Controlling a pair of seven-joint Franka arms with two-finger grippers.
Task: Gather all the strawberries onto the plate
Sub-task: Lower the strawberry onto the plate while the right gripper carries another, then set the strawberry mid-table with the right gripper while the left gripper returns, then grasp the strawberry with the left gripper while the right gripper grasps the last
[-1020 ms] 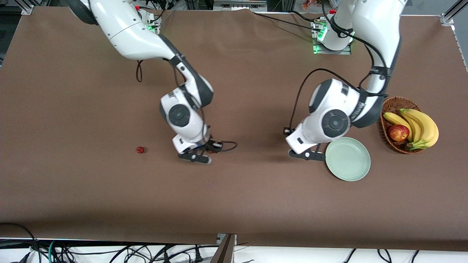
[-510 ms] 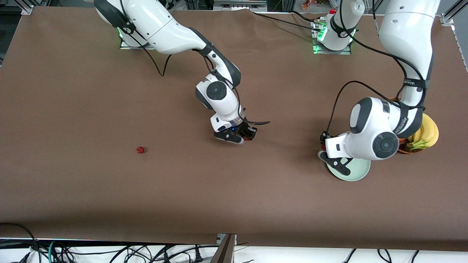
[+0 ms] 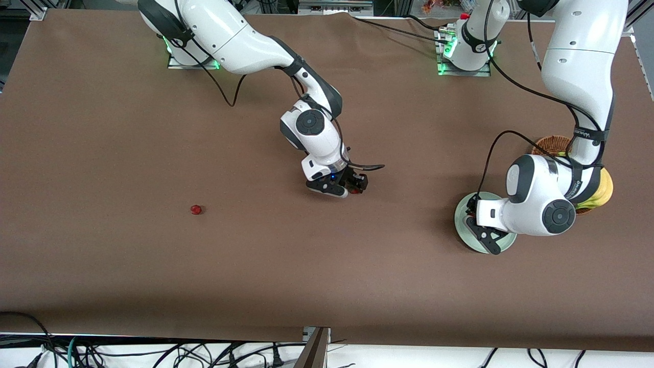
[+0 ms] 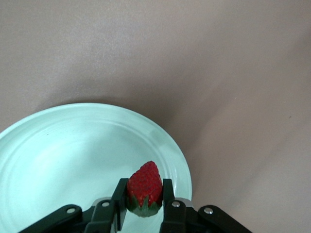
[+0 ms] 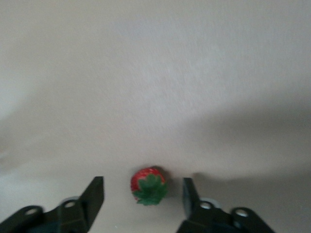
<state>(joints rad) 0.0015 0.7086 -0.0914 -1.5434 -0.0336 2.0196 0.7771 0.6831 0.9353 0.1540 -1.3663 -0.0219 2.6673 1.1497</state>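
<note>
Strawberry (image 4: pixel 144 187), red and green-capped, sits clamped in left tool (image 4: pixel 144 204) over plate (image 4: pixel 58 160); right tool (image 5: pixel 143 196) apart.

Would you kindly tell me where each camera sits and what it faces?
Front view: high across the table, facing both arms; loose strawberry, basket.
Left wrist view: on the left arm, facing down at the plate; left gripper jaws clamp a strawberry.
Right wrist view: on the right arm, facing the tablecloth; right gripper jaws open around another strawberry.
Shared: front and left wrist views show the plate.
</note>
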